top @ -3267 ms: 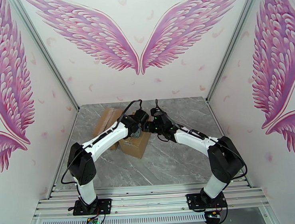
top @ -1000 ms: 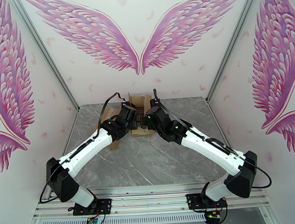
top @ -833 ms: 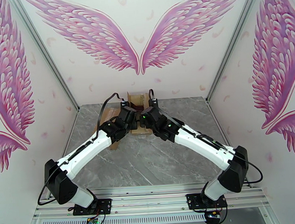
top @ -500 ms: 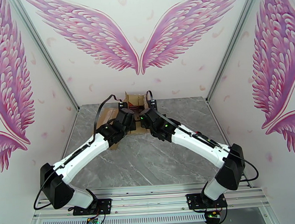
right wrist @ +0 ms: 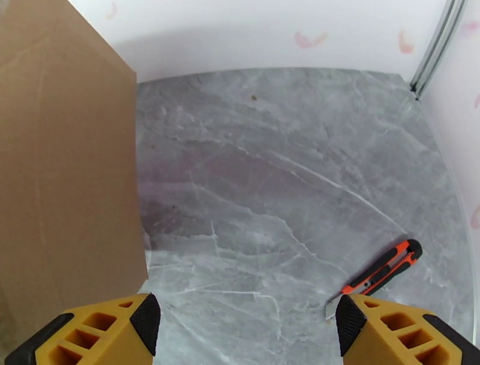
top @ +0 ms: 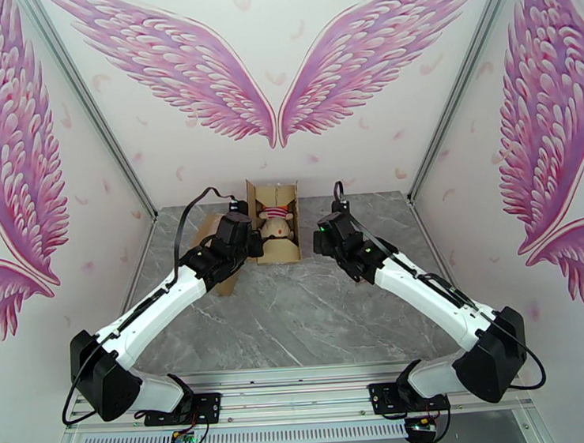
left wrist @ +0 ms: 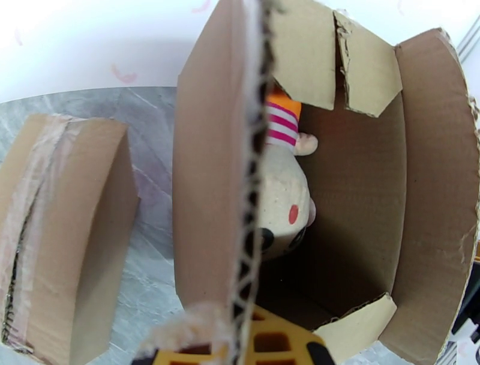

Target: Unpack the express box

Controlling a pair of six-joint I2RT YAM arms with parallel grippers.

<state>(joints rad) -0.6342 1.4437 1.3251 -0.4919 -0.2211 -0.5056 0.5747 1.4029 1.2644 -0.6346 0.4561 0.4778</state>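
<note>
The express box (top: 277, 255) stands open at the back of the table, and a cream plush toy (top: 276, 224) with a striped shirt lies inside it. My left gripper (top: 254, 243) is shut on the box's left wall. In the left wrist view the cardboard edge (left wrist: 255, 180) runs down between my yellow fingers (left wrist: 279, 343), and the toy (left wrist: 282, 192) lies just right of it. My right gripper (top: 328, 230) hangs open to the right of the box, apart from it. Its fingers (right wrist: 108, 330) stand wide with nothing between them, and the box's side (right wrist: 60, 150) is at its left.
A second, closed cardboard box (top: 208, 228) lies to the left of the open one, also in the left wrist view (left wrist: 60, 228). An orange utility knife (right wrist: 378, 273) lies on the grey marble table (right wrist: 270, 168) by the right finger. The back wall is close behind the box.
My right gripper has pulled away from the box to the right. The box's flaps now stand open and the toy shows. My left gripper has stayed shut on the left wall.
</note>
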